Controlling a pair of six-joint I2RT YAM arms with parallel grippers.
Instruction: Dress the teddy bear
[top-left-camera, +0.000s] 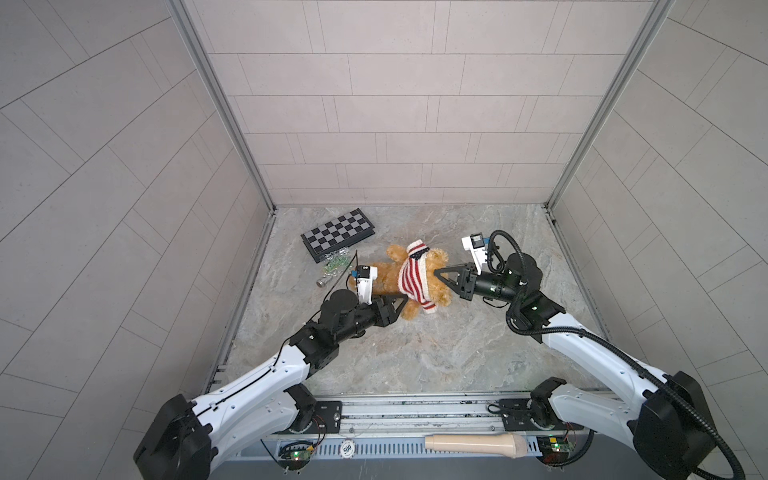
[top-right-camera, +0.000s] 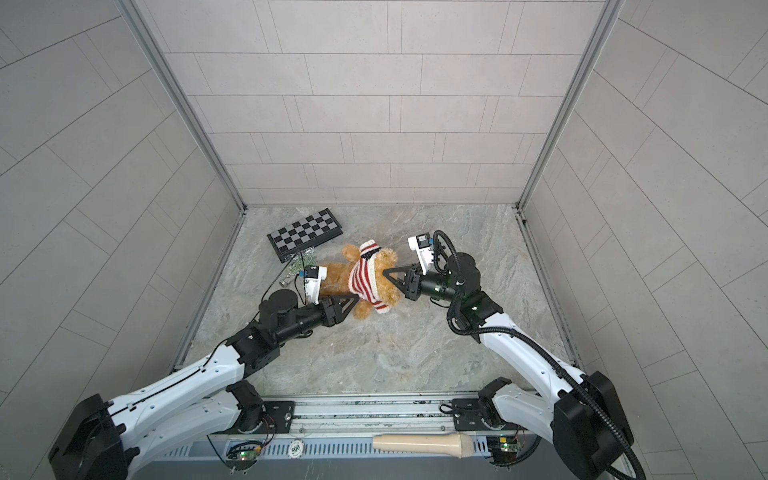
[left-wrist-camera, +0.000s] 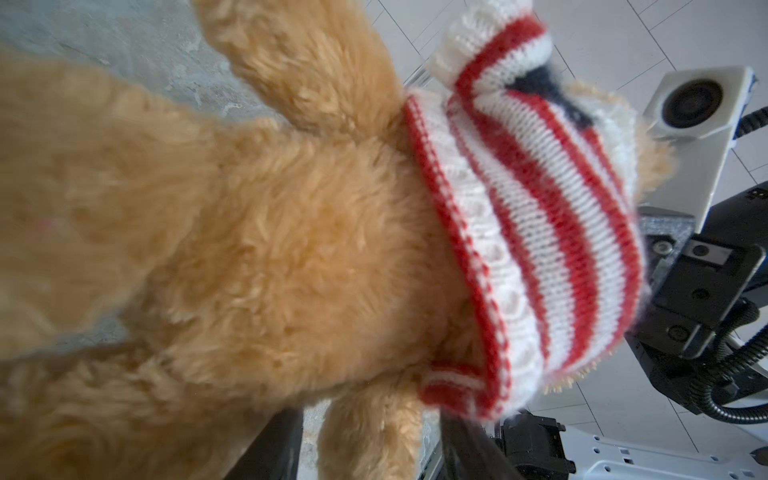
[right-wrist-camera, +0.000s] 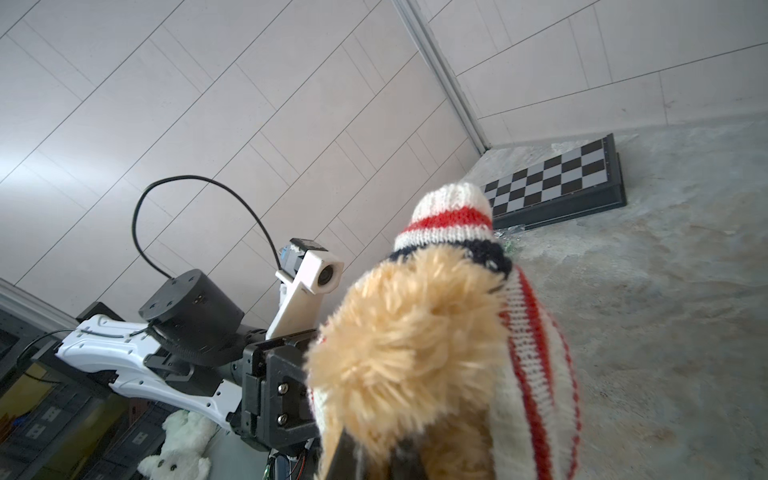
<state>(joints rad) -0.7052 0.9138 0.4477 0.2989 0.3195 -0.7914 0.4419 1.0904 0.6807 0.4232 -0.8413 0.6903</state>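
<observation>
Teddy bear (top-left-camera: 384, 283), sweater (top-left-camera: 413, 277) bunched at neck. Right gripper (top-left-camera: 437, 272) clamps head; left gripper (top-left-camera: 403, 301) parted at hem: pinch deeply, pull bellyward.

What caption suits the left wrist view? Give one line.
Mid-dressing: striped sweater bunched high on the teddy bear, its torso uncovered.

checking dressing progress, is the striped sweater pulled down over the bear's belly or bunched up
Bunched up: the striped sweater rings the neck and head of the teddy bear; belly and legs are bare.

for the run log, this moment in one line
sweater bunched at teddy bear neck | left tool open | right tool pinching head
</observation>
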